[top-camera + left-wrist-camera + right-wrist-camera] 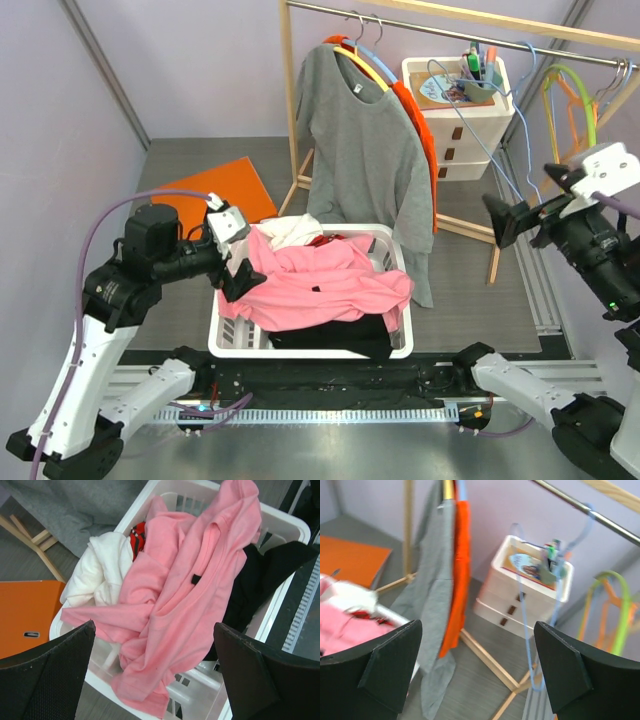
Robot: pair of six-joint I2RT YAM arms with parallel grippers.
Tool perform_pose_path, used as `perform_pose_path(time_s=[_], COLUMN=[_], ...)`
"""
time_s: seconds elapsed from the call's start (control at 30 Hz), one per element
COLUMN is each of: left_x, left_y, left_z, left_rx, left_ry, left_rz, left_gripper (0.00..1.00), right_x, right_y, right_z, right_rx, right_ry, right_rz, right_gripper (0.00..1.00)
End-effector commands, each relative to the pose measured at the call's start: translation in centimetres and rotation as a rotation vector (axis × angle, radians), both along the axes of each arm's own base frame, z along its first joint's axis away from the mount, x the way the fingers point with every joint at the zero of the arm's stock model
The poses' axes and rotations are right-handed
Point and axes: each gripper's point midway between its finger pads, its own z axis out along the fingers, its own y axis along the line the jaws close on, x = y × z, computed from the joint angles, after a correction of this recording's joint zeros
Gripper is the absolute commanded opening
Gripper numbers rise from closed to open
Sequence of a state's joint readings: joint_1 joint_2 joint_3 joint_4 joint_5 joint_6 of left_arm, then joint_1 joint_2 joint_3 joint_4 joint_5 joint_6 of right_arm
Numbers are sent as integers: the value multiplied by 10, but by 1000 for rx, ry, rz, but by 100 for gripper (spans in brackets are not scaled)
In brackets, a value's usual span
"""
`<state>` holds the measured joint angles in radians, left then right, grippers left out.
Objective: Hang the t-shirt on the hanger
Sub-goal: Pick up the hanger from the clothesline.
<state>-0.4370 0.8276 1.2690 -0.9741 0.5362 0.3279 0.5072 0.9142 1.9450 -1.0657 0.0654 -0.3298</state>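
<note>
pink t-shirt (330,285) lying crumpled in the white laundry basket (225,345) at lower centre of the top view, spread over a white garment (290,230) and a black garment (350,335), its small dark label facing up. the basket stands on the grey bench (480,290). left tool (236,276) released, jaws wide, poised at the basket's left rim over the t-shirt, nothing between its fingers. right tool (508,222) likewise released and empty, raised at right of frame, well apart from the basket. light-blue hanger (590,516) hooked on the rail (440,30) at upper right, in front of the white drawer unit (455,130); grey shirt (365,150) hanging at centre.
</note>
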Motion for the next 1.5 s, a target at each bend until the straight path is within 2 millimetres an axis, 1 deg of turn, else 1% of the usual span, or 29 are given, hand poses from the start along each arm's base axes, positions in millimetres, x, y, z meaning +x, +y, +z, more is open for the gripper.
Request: perform_pose_path(time_s=[0.0, 0.03, 0.1, 0.13, 0.17, 0.2, 0.23, 0.3, 0.33, 0.4, 0.43, 0.47, 0.53, 0.63, 0.7, 0.73, 0.77, 0.83, 0.9, 0.97, 1.0, 1.07, 1.23, 1.27, 1.3, 1.33, 1.37, 1.4, 1.47], left_x=[13, 13, 16, 13, 12, 12, 11, 9, 9, 6, 5, 3, 2, 1, 1, 0, 0, 0, 0, -1, -1, 0, 0, 1, 1, 2, 2, 2, 3], left_y=[-14, -18, -24, -29, -31, -33, -36, -37, -37, -36, -35, -36, -35, -36, -36, -36, -36, -36, -35, -35, -35, -35, -37, -37, -37, -37, -37, -37, -38], left_z=[36, 35, 36, 36, 36, 37, 43, 40, 42, 44, 44, 46, 47, 46, 45, 42, 42, 40, 43, 43, 43, 44, 42, 41, 42, 42, 42, 42, 42], left_rx=[-129, -136, -160, -176, -198, -211, -235, -250, -254, -255, -256, -260, -262, -264, -266, -264, -264, -263, -266, -264, -264, -264, -263, -263, -263, -262, -263, -263, -263], left_ry=[-33, -17, 9, 27, 56, 63, 49, 61, 51, 37, 33, 28, 22, 22, 17, 22, 22, 23, 14, 11, 7, 7, 16, 20, 16, 17, 16, 19, 20], left_rz=[22, 7, 1, -27, -24, -27, -40, -42, -42, -49, -51, -60, -66, -72, -72, -72, -72, -71, -73, -76, -75, -74, -82, -79, -82, -79, -80, -81, -82], left_gripper=[100, 100, 100, 100, 100, 100, 100, 100, 100, 100, 100, 100, 100, 100, 100, 100, 100, 100, 100, 100, 100, 100, 100, 100, 100, 100, 100, 100, 100], right_x=[63, 72, 88, 108, 109, 114, 125, 131, 133, 141, 143, 148, 150, 153, 155, 157, 160, 165, 170, 176, 177, 182, 179, 176, 176, 176, 177, 178, 182], right_y=[-49, -52, -55, -51, -55, -58, -59, -60, -67, -71, -82, -82, -91, -93, -100, -101, -109, -112, -121, -123, -130, -121, -102, -95, -92, -90, -88, -88, -87], right_z=[-8, -9, 2, -2, 11, 13, 9, 6, 4, -6, -9, -18, -22, -27, -31, -34, -40, -47, -53, -62, -65, -73, -81, -76, -76, -78, -73, -71, -69], right_rx=[67, 69, 68, 45, 62, 54, 22, 9, 5, -4, -3, -10, -8, -25, -42, -48, -54, -70, -70, -76, -74, -69, -49, -31, -27, -25, -13, -11, -5], right_ry=[67, 78, 65, 88, 61, 57, 71, 79, 84, 110, 120, 143, 152, 154, 157, 164, 177, 185, 191, 212, 221, 239, 251, 233, 229, 232, 208, 201, 186], right_rz=[-454, -504, -566, -598, -627, -659, -688, -700, -723, -739, -768, -758, -775, -762, -763, -757, -774, -764, -780, -761, -773, -710, -563, -523, -505, -491, -488, -483, -480], right_gripper=[98, 97, 97, 95, 95, 95, 94, 92, 91, 91, 90, 90, 90, 90, 90, 90, 90, 90, 90, 90, 90, 89, 76, 72, 61, 54, 47, 34, 25])
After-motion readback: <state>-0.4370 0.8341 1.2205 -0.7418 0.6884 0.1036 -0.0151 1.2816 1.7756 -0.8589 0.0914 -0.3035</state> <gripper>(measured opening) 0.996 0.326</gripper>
